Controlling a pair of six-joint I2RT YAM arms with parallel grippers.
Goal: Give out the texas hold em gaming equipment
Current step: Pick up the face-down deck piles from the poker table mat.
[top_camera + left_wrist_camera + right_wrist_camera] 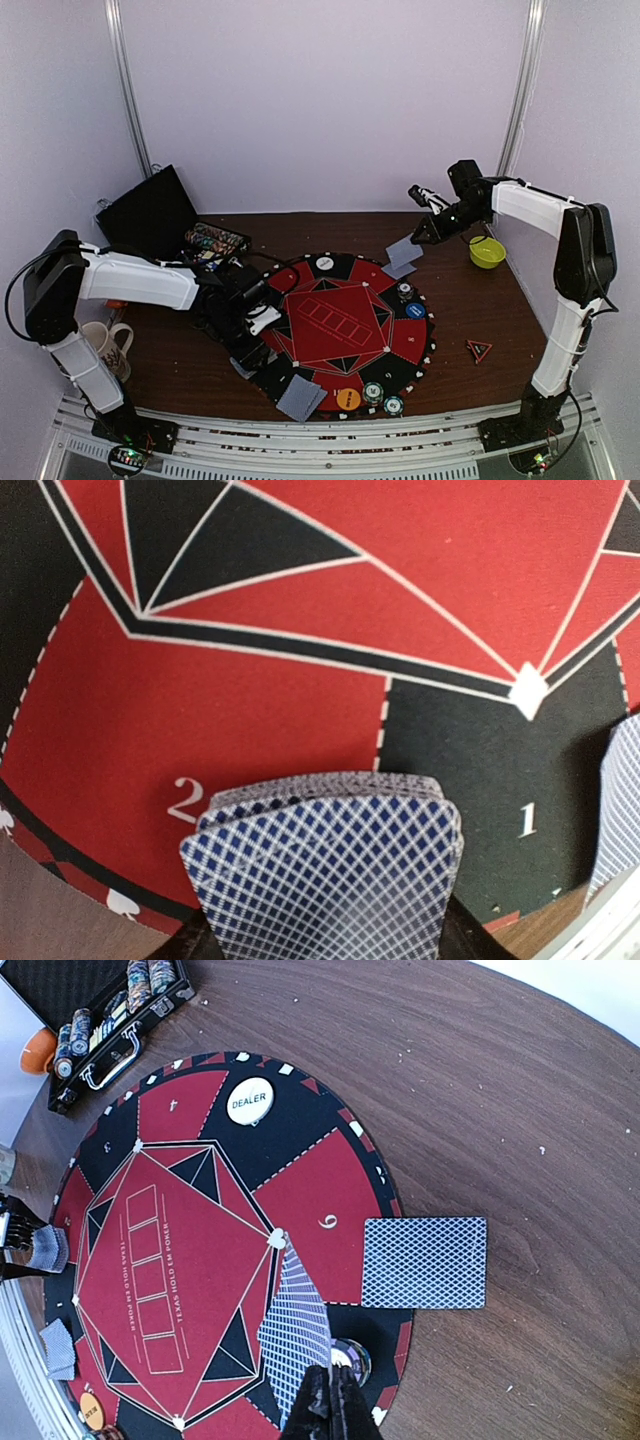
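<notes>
The deck of cards point(325, 880) sits low in the left-wrist frame, blue lattice backs up, over the outer rim of the round mat point(335, 325), just below the seat marks 2 and 1. Its far edge is slightly splayed rather than square. The left jaws stand about as wide as the deck, with a dark finger at each near corner, but I cannot tell whether the pads actually press on it. The right jaws, at the bottom centre of the right-wrist frame, are closed on a single card point(297, 1325), pinched by one short end and held well above the mat. A dealt card point(424, 1262) lies face down at the right of that frame, partly on the mat's rim and partly on the wooden surface point(520, 1110). These cards look light, thin and slick, and they should bend readily. A loose squeeze would likely let the deck shear and fan further, so it wants holding across its two long edges, through the whole thickness, near the middle. The single card is probably best kept by its end and laid down low and flat, since from a height it may glide off its seat.
</notes>
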